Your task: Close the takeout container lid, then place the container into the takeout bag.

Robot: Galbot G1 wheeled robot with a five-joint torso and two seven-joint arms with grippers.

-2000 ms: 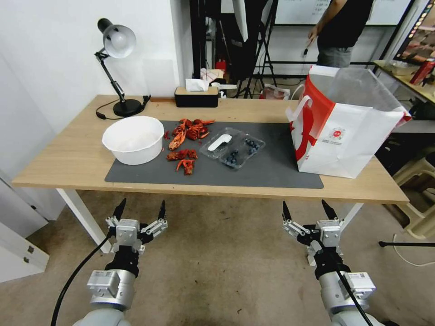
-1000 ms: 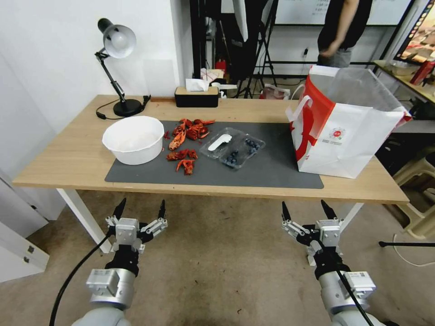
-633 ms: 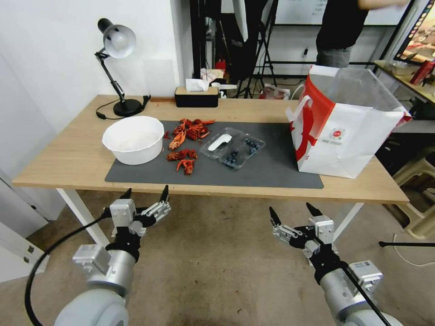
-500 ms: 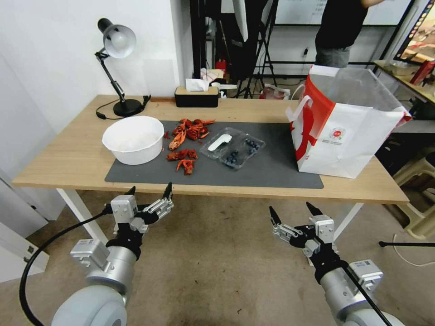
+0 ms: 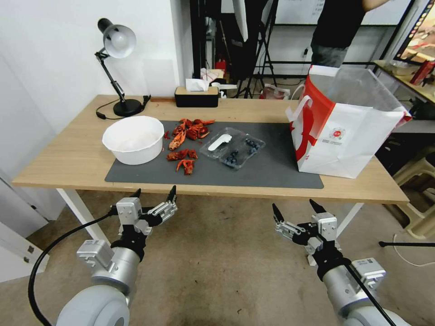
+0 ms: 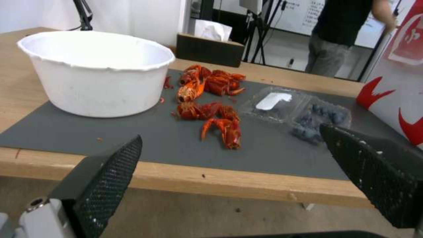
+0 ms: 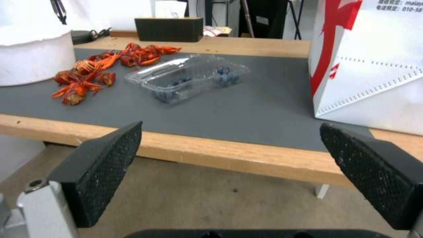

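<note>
While both arms hang below the table's near edge, we log the left gripper (image 5: pixel 154 194) with fingers spread and nothing between them, just under the wooden edge, and the right gripper (image 5: pixel 294 209) likewise spread wide and empty, lower and nearer to us. Past the edge, on the grey mat (image 5: pixel 272 174), the takeout container (image 5: pixel 241 153) lies opened flat, blueberries in its tray, the lid (image 5: pixel 219 142) folded out beside it toward the crayfish pieces (image 5: pixel 183 156), white label up. The crayfish pieces lie just beside the lid; the white bowl (image 5: pixel 133 138) stands farther to the left. The takeout bag (image 5: pixel 344 122) stands upright at the mat's right end, mouth open, apart from the container. At the far edge sit the tissue box (image 5: pixel 196 96) and the desk lamp (image 5: pixel 115 63). Neither step is begun. We judge these risks: the thin clear lid is hard to catch from the side, and a finger sliding under it could push the light box across the mat or tip blueberries out; a sweep from the left could drag crayfish pieces into the hinge; a lid not snapped fully may spring open on lifting; and the bag's soft walls and handles could snag or fold inward if the container comes in low.
</note>
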